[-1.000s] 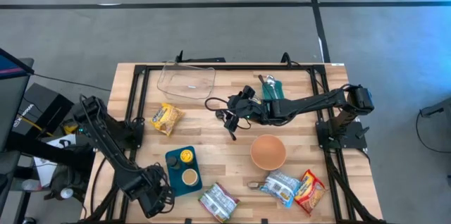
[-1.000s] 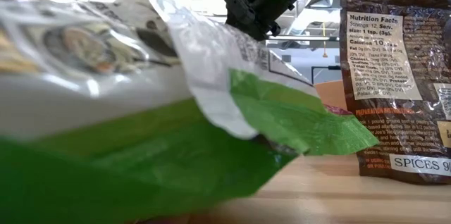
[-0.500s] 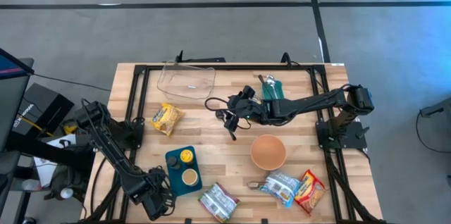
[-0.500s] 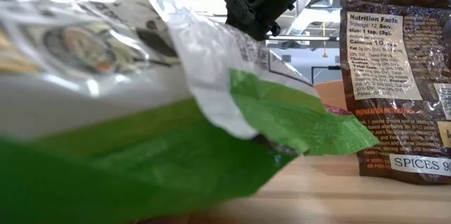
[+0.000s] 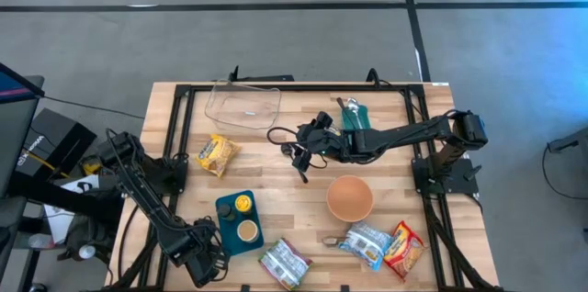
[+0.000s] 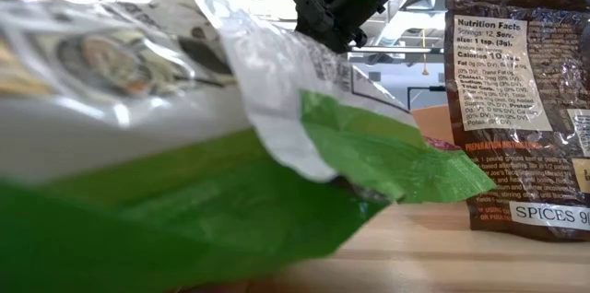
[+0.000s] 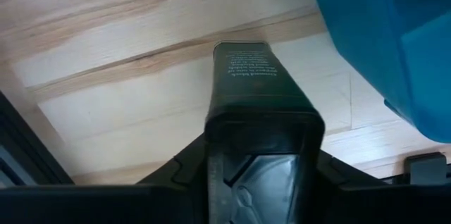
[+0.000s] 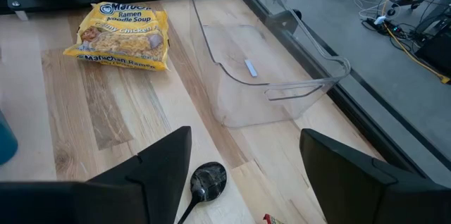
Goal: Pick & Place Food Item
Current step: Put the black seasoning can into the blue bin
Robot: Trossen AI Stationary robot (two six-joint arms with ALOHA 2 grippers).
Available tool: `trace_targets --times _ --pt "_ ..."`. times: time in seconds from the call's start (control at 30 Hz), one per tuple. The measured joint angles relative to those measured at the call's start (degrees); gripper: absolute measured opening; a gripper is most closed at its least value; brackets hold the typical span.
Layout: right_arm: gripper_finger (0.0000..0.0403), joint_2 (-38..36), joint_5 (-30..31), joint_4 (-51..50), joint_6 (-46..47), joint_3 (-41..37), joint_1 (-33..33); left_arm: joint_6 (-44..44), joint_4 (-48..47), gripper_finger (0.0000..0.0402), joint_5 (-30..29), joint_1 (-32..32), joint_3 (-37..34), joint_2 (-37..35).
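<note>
High view showed, at the lower left of the frame, the left tool [image 5: 197,257] low over the desk [image 5: 285,196] edge just beside the blue tray [image 5: 240,221]; whether its fingers were released or clenched I could not tell, and its wrist view showed a dark green container between them, bare wood and a blue corner. Up and to the right lay the yellow ramen packet [image 5: 217,153], flat on the wood, with the clear plastic bin [image 5: 243,106] above it near the frame's top. Toward the middle, the right tool [image 5: 308,141] hovered with its fingers spread and empty, a black spoon [image 8: 201,182] lying just under it in the right wrist view. Further right sat the orange bowl [image 5: 350,197], and below it, along the lower edge, three more food packets [image 5: 367,242]. My judgement: the ramen packet looked like the likely target, lying well apart from the right tool; being flat and slick, it could slide or crumple under a shallow pinch, and the spoon below could be knocked in reaching.
</note>
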Motion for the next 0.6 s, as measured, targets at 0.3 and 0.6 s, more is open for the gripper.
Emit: trace_targets --times 0.3,0.6 --pt "0.026 0.0 0.0 0.0 0.0 0.0 0.0 0.13 0.0 0.0126 0.0 0.0 0.0 0.0" --pt "0.026 0.0 0.0 -0.01 -0.01 0.0 0.0 1.07 0.04 0.0123 -0.01 0.0 0.0 -0.34"
